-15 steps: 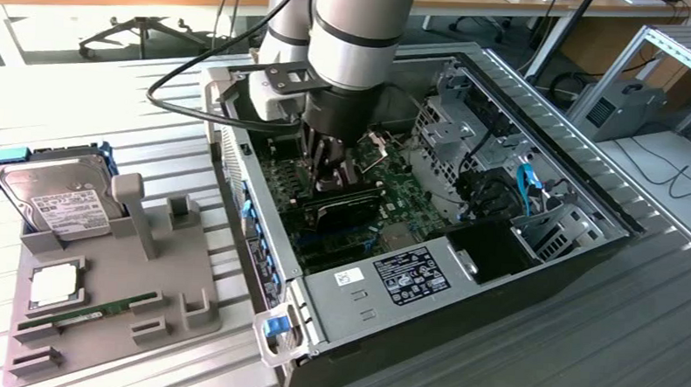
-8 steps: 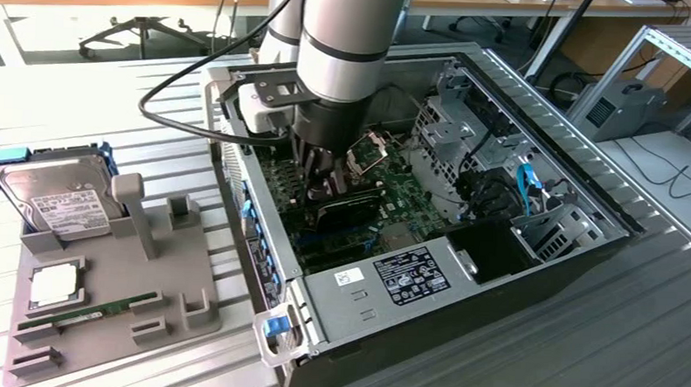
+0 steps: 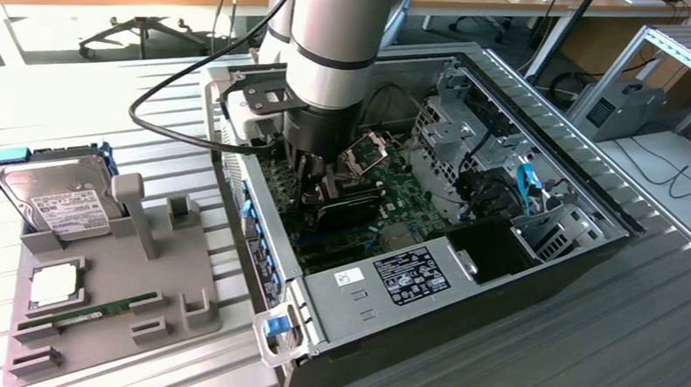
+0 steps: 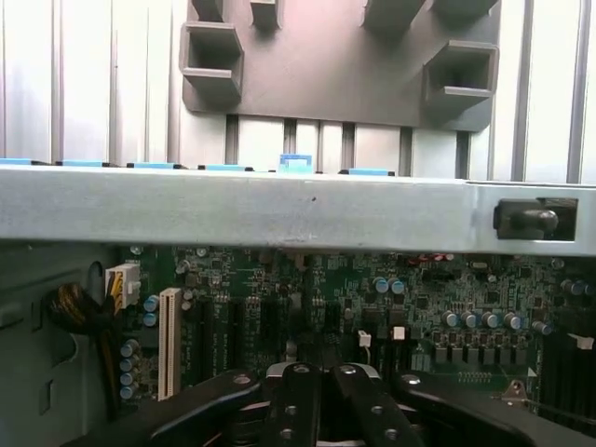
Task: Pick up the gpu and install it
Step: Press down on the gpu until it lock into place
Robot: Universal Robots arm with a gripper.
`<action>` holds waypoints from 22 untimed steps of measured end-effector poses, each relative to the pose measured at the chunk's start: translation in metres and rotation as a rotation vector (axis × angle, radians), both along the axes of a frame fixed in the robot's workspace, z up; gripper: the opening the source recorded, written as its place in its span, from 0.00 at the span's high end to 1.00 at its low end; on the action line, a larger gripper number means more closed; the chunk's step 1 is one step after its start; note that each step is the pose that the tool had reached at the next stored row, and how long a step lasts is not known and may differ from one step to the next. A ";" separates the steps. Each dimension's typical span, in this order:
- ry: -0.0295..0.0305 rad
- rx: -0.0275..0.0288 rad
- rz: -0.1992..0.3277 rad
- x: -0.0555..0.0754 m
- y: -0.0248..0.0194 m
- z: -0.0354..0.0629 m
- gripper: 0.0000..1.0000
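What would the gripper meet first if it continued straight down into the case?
Probably the dark card right below the gripper, which stands over the motherboard. The shut fingers seem to be at or on that card already, but depth is unclear, so contact cannot be confirmed.

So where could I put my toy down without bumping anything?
The ribbed table on the exterior view's right of the computer case is bare. On the grey parts tray, there is flat space between the hard drive and the RAM stick. Inside the case it is crowded: motherboard, cables, and the gripper.
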State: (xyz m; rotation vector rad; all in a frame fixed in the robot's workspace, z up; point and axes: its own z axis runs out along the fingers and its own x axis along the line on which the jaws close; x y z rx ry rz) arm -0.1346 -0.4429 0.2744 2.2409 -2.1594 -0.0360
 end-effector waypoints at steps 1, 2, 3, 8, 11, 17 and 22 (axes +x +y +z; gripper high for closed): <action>-0.0001 0.0002 0.001 0.000 0.0000 -0.0003 0.89; -0.0001 0.0003 0.001 0.000 -0.0001 -0.0004 0.89; -0.0001 0.0004 0.001 -0.001 -0.0001 -0.0006 0.89; -0.0002 0.0005 0.001 -0.001 -0.0002 -0.0008 0.89; -0.0003 0.0005 0.002 -0.002 -0.0008 -0.0009 0.89; -0.0001 0.0005 0.002 -0.003 -0.0030 -0.0011 0.89; -0.0002 0.0005 0.004 -0.003 -0.0042 -0.0013 0.89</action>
